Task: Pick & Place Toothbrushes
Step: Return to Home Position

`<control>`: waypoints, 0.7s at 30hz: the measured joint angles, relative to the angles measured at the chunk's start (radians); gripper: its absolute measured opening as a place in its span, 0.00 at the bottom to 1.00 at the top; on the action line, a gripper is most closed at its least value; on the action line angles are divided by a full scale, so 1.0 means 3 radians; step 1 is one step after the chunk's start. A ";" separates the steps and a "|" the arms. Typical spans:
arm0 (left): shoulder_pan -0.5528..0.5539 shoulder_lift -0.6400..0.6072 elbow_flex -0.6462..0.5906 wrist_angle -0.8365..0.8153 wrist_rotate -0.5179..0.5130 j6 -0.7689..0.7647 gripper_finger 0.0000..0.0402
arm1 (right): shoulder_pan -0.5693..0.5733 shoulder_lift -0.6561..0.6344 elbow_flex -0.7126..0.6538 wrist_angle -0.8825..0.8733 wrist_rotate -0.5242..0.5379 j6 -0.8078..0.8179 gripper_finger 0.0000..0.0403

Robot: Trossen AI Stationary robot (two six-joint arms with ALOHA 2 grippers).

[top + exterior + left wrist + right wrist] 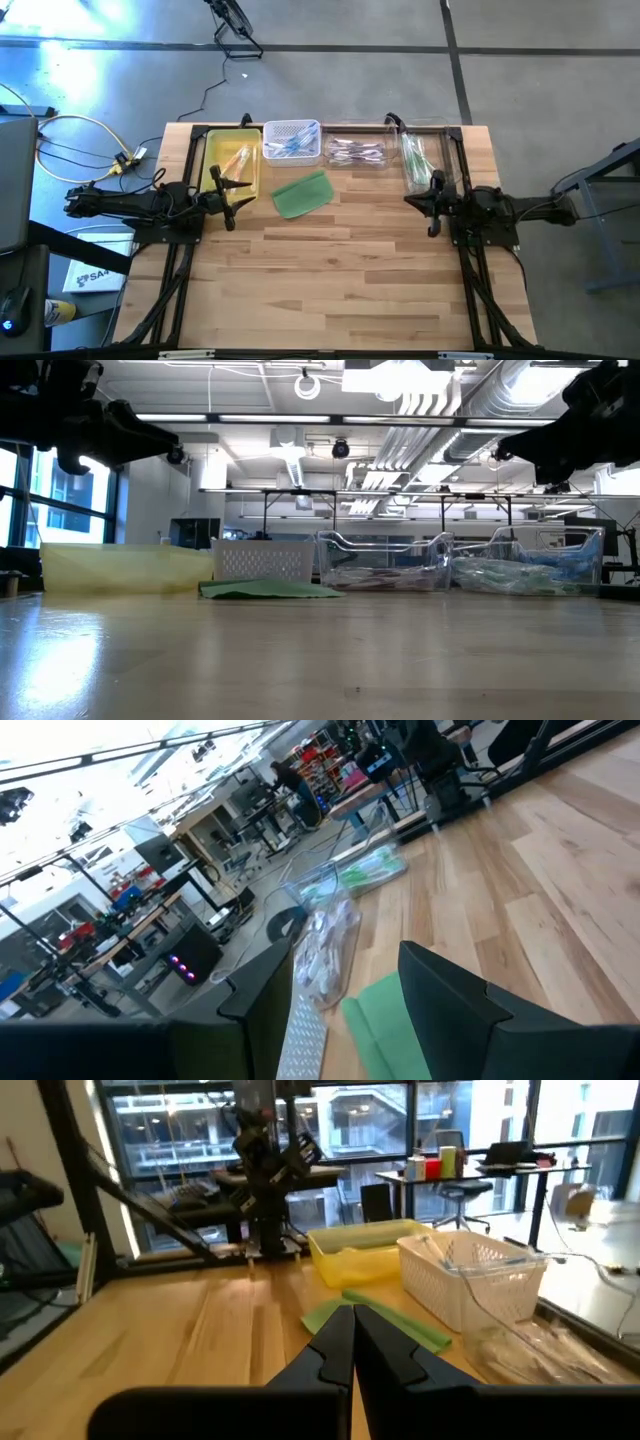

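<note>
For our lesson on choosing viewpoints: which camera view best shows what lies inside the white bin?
The high view: it looks straight down into the white bin, showing blue toothbrushes inside. The low view shows only its side wall, the right wrist view its wall and rim, the left wrist view just an edge.

Bins 4: yellow point(232, 131) 1, white point(292, 124) 1, clear point(356, 130) point(441, 150) 2. Green pad point(302, 194) 1. Arms point(130, 203) point(500, 207) 2. Toothbrushes point(291, 146): too bunched to count
</note>
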 joint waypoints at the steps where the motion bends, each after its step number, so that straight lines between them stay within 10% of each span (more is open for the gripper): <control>1: 0.0000 0.0000 0.0000 0.0001 0.0000 -0.0001 0.44 | 0.0000 0.0000 -0.0046 0.0068 -0.0022 -0.0034 0.01; 21: 0.0000 0.0000 0.0003 -0.0150 0.0073 -0.0033 0.44 | 0.0000 0.0043 -0.0104 0.0026 -0.0569 0.0078 0.01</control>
